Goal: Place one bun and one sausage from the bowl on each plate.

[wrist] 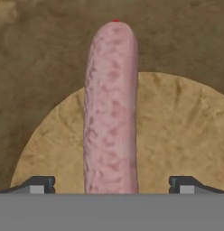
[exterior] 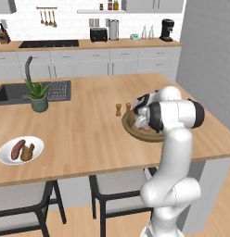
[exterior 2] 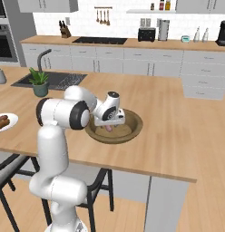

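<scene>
No readable text, labels, brands, nos. or signs anywhere; back-counter appliances, shelf jars & island worktop items carry no legible marks.

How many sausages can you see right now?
2. A reddish-brown sausage lies on the white plate beside a bun; a pale pink sausage lies in the wooden bowl.
</scene>
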